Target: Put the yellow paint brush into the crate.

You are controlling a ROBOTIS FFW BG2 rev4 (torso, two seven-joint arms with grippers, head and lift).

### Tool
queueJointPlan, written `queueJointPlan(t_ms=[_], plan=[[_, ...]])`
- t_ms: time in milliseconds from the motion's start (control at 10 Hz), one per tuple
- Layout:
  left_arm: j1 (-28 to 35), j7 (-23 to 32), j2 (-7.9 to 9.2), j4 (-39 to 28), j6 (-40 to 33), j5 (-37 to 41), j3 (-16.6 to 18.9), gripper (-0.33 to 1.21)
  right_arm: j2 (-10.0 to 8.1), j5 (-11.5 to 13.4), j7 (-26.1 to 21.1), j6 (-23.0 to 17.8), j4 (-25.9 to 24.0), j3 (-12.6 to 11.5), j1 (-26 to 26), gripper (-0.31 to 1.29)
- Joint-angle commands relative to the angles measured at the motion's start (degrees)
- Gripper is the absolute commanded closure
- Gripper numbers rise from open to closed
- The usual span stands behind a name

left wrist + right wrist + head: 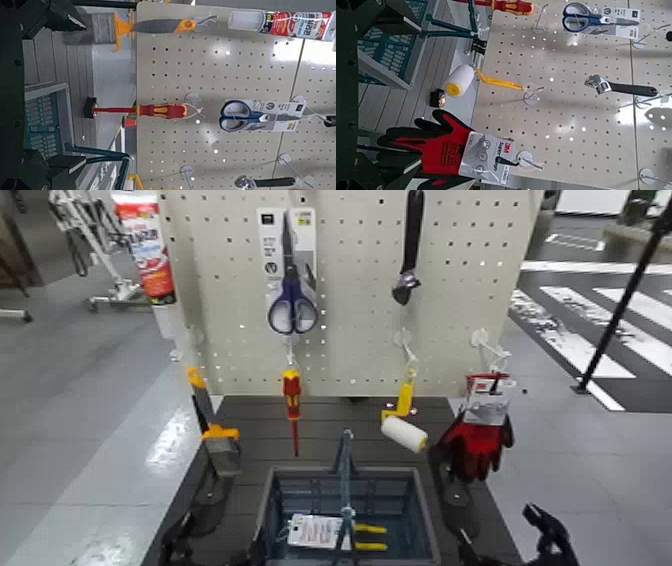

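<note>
Left pincer (213, 542) gapes, empty, left of the basket (431, 515); right pincer (506, 542), open, empty, right of it; flat paintbrush (216, 422) seems light, bristles soft; grip its stiff, perhaps slippery handle.

a shop-like display – tools hung on pegboard (355, 290)
</note>
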Motion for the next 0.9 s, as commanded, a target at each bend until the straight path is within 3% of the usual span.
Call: queueJointPlan(t_ms=[100,600,900], plan=[[-0.4,-0.3,-5.54,-1.0,3.4,1.4,3.1,0.13,0.0,-0.2,0.3,0.5,0.0,0.1,-0.1,0.15],[-5.0,-9.3,-5.19,-2.3,13.1,5.0,12.8,0.14,0.09,-0.4,0.8,1.1,0.0,0.1,-0.2,0.15],[-9.7,-15.0,-0.53,-1.3,18.9,9.2,16.4,0.18,0.09,-0.6,1.6,1.6,0.4,0.6,-1.1,0.14]])
